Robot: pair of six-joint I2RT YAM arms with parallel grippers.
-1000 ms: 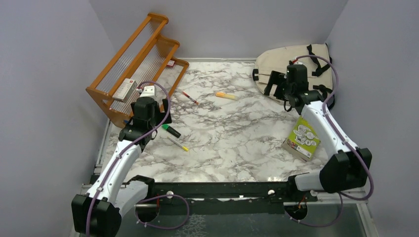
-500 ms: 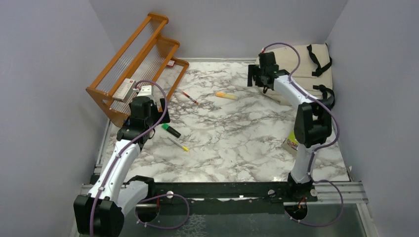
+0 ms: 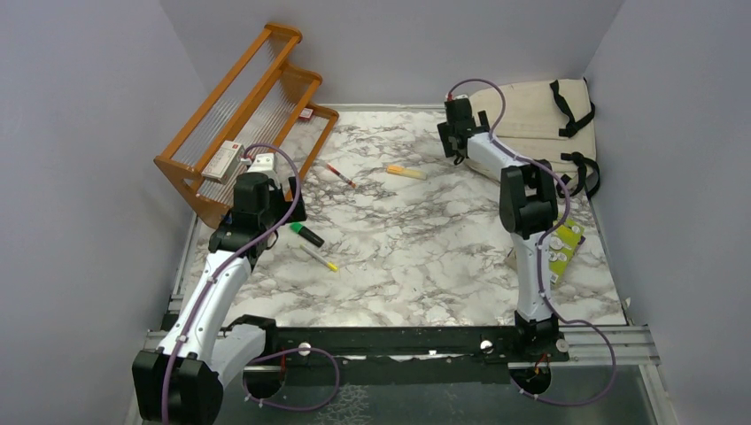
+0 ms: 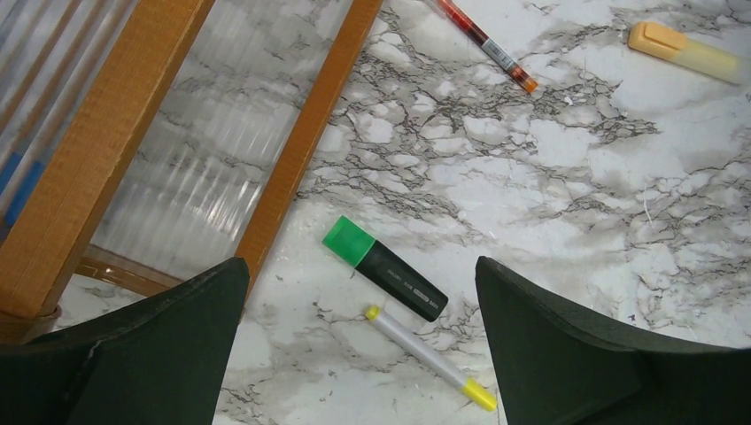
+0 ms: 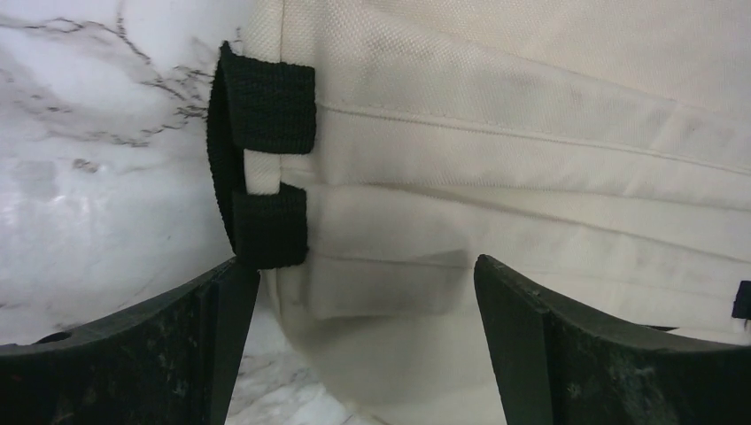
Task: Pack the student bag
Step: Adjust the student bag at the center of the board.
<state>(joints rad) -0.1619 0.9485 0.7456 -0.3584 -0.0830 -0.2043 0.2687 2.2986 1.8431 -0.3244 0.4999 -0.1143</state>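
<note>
Swung left since a second ago, the right gripper [image 3: 456, 133] hangs spread at the left edge of the far-right student bag [image 3: 531, 106]. Its wrist view shows the bag's black strap loop [image 5: 266, 106]. The left gripper [image 4: 359, 266] is spread and empty. A wooden rack [image 3: 239, 106] at far left holds small boxes [image 3: 223, 159].

The marbled tabletop [image 3: 416, 257] carries a wooden rack [image 3: 248, 115] far left, the student bag [image 3: 531, 111] far right, a green highlighter [image 3: 308, 235], a white pen [image 3: 319, 258], a red pen [image 3: 339, 173], a yellow highlighter [image 3: 406, 172] and a green box [image 3: 565, 248].
</note>
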